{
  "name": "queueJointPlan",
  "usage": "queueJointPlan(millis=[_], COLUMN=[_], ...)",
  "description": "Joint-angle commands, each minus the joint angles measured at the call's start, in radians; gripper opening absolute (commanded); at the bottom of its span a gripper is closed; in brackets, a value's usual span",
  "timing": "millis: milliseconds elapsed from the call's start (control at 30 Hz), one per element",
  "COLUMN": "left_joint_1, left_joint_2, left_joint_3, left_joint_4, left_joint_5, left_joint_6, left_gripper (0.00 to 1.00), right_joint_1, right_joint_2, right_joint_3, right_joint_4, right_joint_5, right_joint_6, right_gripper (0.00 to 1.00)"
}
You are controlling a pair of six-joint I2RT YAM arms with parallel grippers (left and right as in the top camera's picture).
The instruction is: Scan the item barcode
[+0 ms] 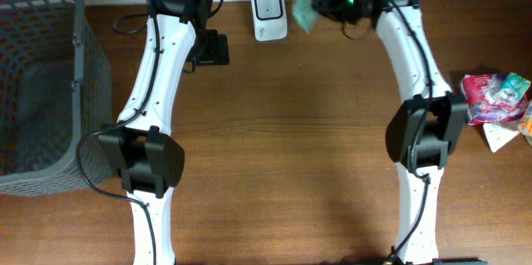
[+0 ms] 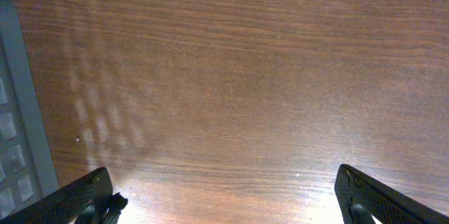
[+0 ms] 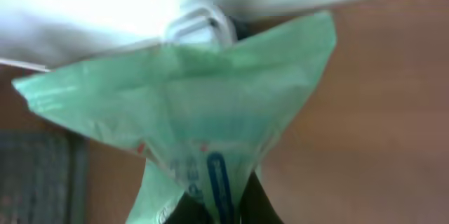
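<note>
A pale green plastic packet (image 3: 189,119) with blue print fills the right wrist view, pinched at its lower end by my right gripper (image 3: 224,206), which is shut on it. From overhead the green packet (image 1: 303,14) hangs at the table's far edge, just right of the white barcode scanner (image 1: 269,12), with my right gripper (image 1: 326,1) beside it. The scanner (image 3: 200,24) shows blurred behind the packet. My left gripper (image 2: 224,199) is open over bare wood, its dark fingertips (image 2: 77,199) far apart and nothing between them. From overhead the left gripper (image 1: 212,49) sits left of the scanner.
A grey mesh basket (image 1: 41,82) stands at the table's left side, and its wall (image 2: 17,133) edges the left wrist view. Several colourful packets (image 1: 497,99) lie at the right edge. Both arms stretch from the near edge to the far side.
</note>
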Motion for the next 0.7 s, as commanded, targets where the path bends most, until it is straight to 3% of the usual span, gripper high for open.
queueJointPlan(millis=[0, 67, 200, 467, 667], left_joint_1=[-0.004, -0.004, -0.004, -0.004, -0.005], left_joint_2=[0.009, 0.009, 0.009, 0.009, 0.009], left_joint_3=[0.013, 0.013, 0.013, 0.013, 0.013], left_joint_4=[0.0, 0.0, 0.0, 0.0, 0.0], left_joint_5=[-0.008, -0.008, -0.008, -0.008, -0.009], left_joint_6=[-0.01, -0.01, -0.01, -0.01, -0.01], left_gripper=[0.99, 0.99, 0.99, 0.99, 0.99], right_joint_1=[0.104, 0.163, 0.23, 0.225, 0.19], right_joint_2=[0.002, 0.006, 0.042, 0.097, -0.019], right_joint_3=[0.019, 0.019, 0.019, 0.019, 0.02], right_joint_4=[0.112, 0.16, 0.27, 0.29, 0.235], right_joint_5=[0.231, 0.431, 0.576, 0.588, 0.574], right_joint_6=[0.067, 0.067, 0.055, 0.055, 0.055], right_gripper=[0.04, 0.04, 0.04, 0.04, 0.04])
